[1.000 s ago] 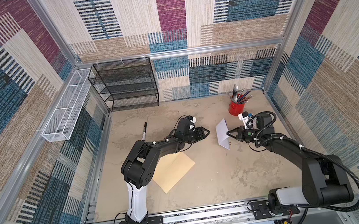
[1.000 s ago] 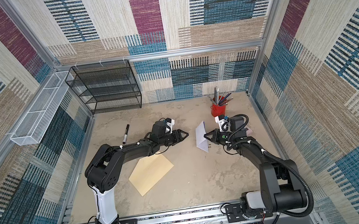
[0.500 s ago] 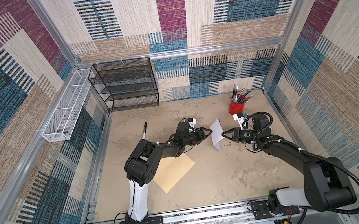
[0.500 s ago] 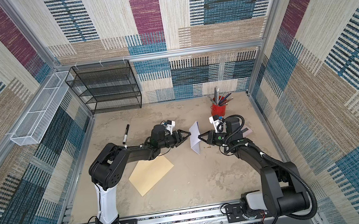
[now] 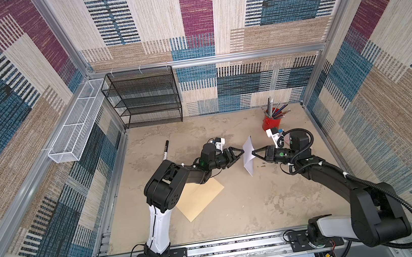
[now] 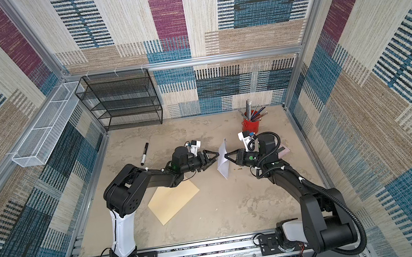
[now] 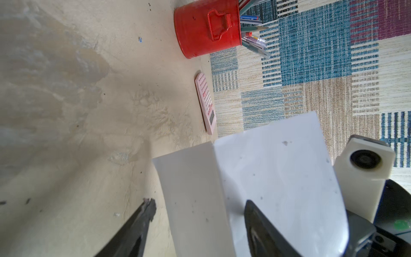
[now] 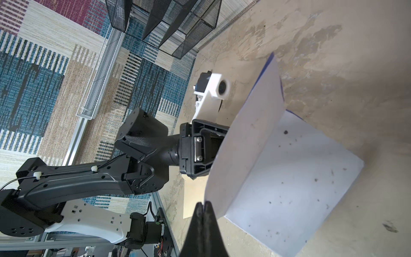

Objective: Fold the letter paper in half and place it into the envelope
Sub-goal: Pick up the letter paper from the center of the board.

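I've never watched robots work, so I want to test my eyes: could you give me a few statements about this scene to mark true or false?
1. The right hand pinches the paper. True.
2. The left hand holds the envelope. False: the left hand is open, and the envelope lies flat on the table.
3. The paper is inside the envelope. False: it is outside, between the two hands.
4. A red cup holds pens. True.
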